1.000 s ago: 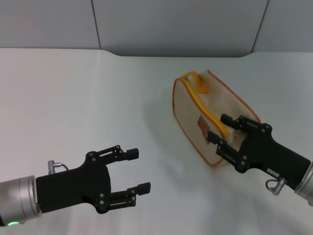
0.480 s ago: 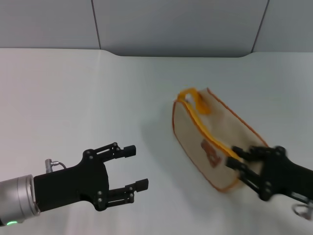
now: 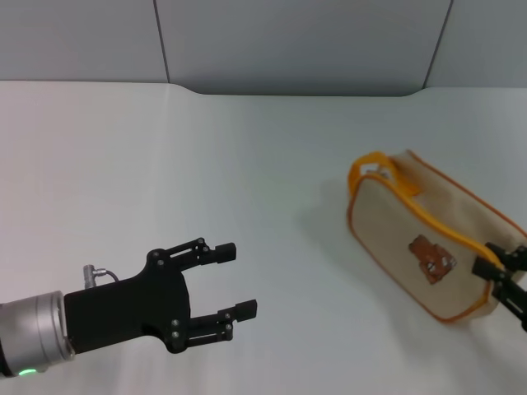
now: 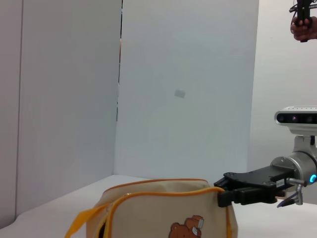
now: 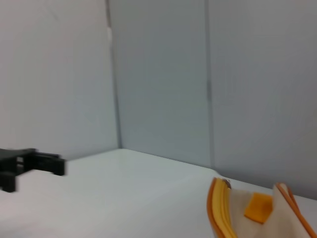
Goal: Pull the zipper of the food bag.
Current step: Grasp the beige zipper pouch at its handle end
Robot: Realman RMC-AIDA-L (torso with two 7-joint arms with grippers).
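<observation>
Beige canvas, the food bag [image 3: 424, 247] is lying on the white counter [image 3: 206, 164], its near end held in the right hand [image 3: 504, 281]. Its zipper [image 3: 436, 222] is running along the top edge. Well apart, the left hand [image 3: 230, 280] is hovering spread, bare counter between them.

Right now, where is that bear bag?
In the head view, the food bag lies on the table's right side, with the right hand at its near end.
</observation>
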